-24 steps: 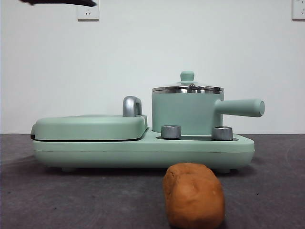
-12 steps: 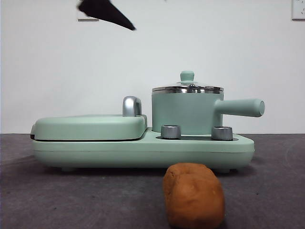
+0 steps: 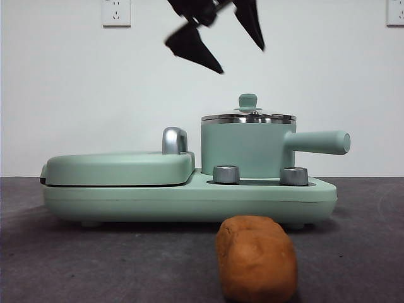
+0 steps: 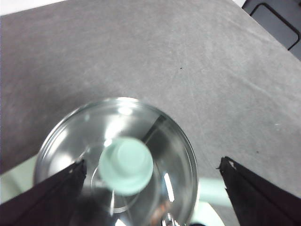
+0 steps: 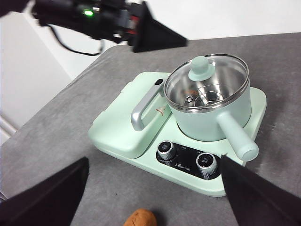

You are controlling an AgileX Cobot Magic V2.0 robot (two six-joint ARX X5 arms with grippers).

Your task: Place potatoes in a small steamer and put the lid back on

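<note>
Left gripper (image 3: 237, 53), jaws wide, hovers above the lid (image 4: 117, 160) on the pot (image 3: 247, 150); glass is likely fragile and slick, so grasp the knob (image 4: 126, 165).

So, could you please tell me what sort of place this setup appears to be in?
Probably an indoor robot test bench staged as a kitchen: a mint-green cooker base with steamer on a grey cloth-covered table, a plain white wall with sockets, and a potato.
</note>
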